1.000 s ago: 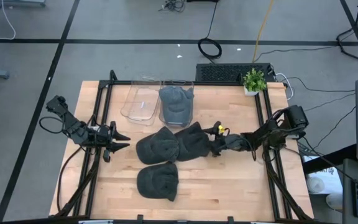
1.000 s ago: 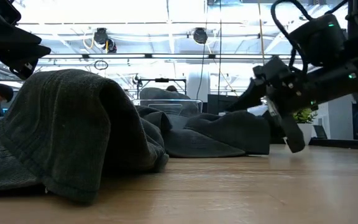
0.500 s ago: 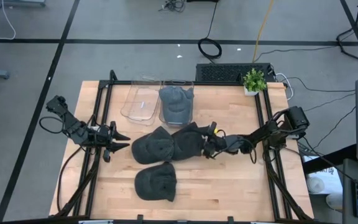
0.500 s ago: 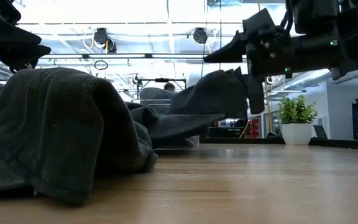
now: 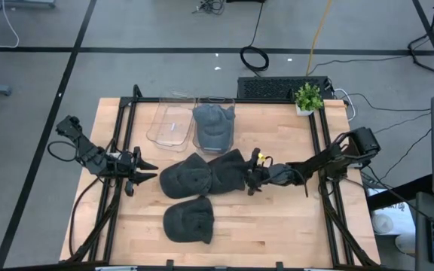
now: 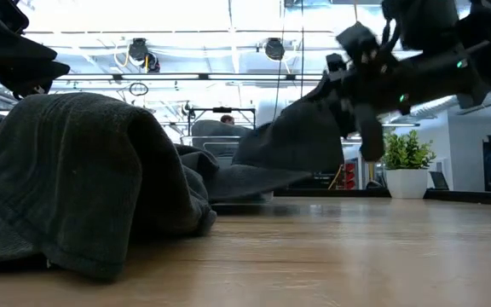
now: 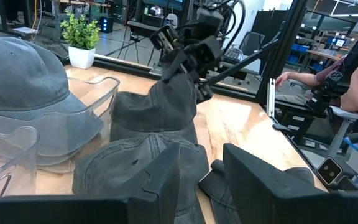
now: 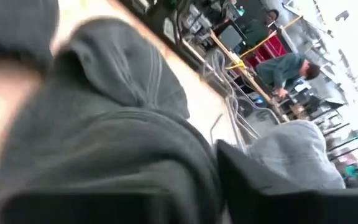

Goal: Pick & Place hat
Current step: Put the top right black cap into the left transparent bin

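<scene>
Three dark grey hats lie mid-table: one in the middle point(image 5: 181, 179), one nearer the front edge point(image 5: 189, 220), and a right-hand hat point(image 5: 228, 172) overlapping the middle one. My right gripper point(image 5: 251, 181) is shut on that right-hand hat's right edge, which stands raised point(image 6: 290, 136). A lighter grey hat point(image 5: 213, 128) sits in a clear bin point(image 5: 230, 105) at the back. My left gripper point(image 5: 148, 172) waits open at the table's left, clear of the hats. My right gripper pinches the right-hand hat's right edge point(image 7: 180, 79) between its two fingers, reaching in from the table's right and slanting downward. That edge is lifted into a peak point(image 6: 314, 115), while the hat's left part point(image 5: 218, 175) still rests on the table against the middle hat.
An empty clear bin point(image 5: 170, 124) stands left of the filled one. A small potted plant point(image 5: 307, 98) is at the back right corner. Black frame rails point(image 5: 316, 143) run along both sides. Bare wood point(image 5: 277, 226) lies at the front right. People sit beyond the table.
My right gripper has gone toward the table's left onto the right-hand hat, nudging the hats slightly left, then shut on its right edge. That edge, flat on the table a second ago, now stands raised; the hat's left part has stayed down.
</scene>
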